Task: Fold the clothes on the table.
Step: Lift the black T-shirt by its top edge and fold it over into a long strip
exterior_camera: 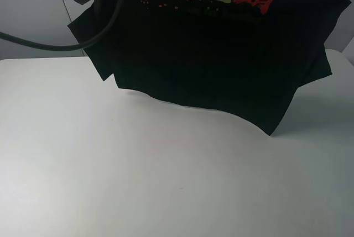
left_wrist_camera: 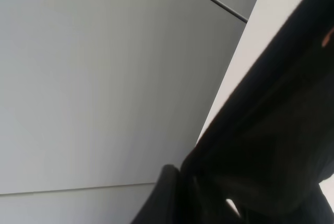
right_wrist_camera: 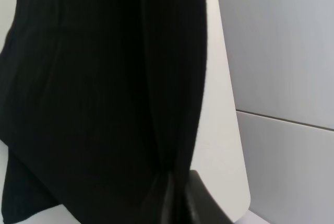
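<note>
Exterior high: shirt [exterior_camera: 210, 54] hangs over table [exterior_camera: 138, 165] | wrists: left claw [left_wrist_camera: 190, 195], right claw [right_wrist_camera: 177, 200] pinch it

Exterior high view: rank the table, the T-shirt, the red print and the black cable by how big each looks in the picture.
1. table, fills most of the picture.
2. T-shirt.
3. black cable and red print: both small and cut off at the picture's edge, too alike to rank.
</note>
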Motion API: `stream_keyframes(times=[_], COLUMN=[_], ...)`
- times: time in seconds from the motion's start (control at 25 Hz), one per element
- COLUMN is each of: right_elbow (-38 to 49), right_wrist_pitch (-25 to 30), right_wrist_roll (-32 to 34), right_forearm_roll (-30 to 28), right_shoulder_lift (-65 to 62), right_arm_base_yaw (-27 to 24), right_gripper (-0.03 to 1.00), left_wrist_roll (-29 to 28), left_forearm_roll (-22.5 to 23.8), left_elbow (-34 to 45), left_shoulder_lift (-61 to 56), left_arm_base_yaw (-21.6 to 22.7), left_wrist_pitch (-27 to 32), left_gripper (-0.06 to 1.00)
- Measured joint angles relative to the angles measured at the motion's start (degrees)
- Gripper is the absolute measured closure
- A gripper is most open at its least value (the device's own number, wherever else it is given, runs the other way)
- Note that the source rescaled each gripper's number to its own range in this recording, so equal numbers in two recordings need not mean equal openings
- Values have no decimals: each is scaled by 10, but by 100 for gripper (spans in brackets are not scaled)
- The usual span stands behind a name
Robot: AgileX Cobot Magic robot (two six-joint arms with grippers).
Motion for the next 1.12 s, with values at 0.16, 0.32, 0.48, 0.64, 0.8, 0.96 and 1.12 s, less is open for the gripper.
stream_keyframes(times=[0.16, 0.32, 0.48, 0.64, 0.8, 0.96, 1.12], right_elbow=[0, 0, 0, 0, 0, 0, 0], right_wrist_pitch=[-3, -24, -51, -119, -223, -289, -266], right_wrist_roll=[5, 7, 9, 22, 81, 121, 132], right_forearm_roll=[0, -4, -14, -67, -179, -254, -240], right_shoulder_lift=[0, 8, 41, 83, 111, 120, 119], right_arm_base_yaw=[0, 0, 0, 0, 0, 0, 0], right_gripper=[97, 97, 97, 97, 97, 97, 97], left_wrist_roll=[-15, -18, -20, -21, -79, -178, -231], left_forearm_roll=[-1, -1, 11, 44, 137, 244, 282], left_elbow=[0, 0, 0, 0, 0, 0, 0], left_shoulder_lift=[1, 4, 20, 46, 61, 72, 73], left_arm_base_yaw=[0, 0, 0, 0, 2, 14, 17], left_wrist_pitch=[0, -8, -28, -58, -121, -165, -157], left_gripper=[94, 94, 94, 94, 94, 94, 94])
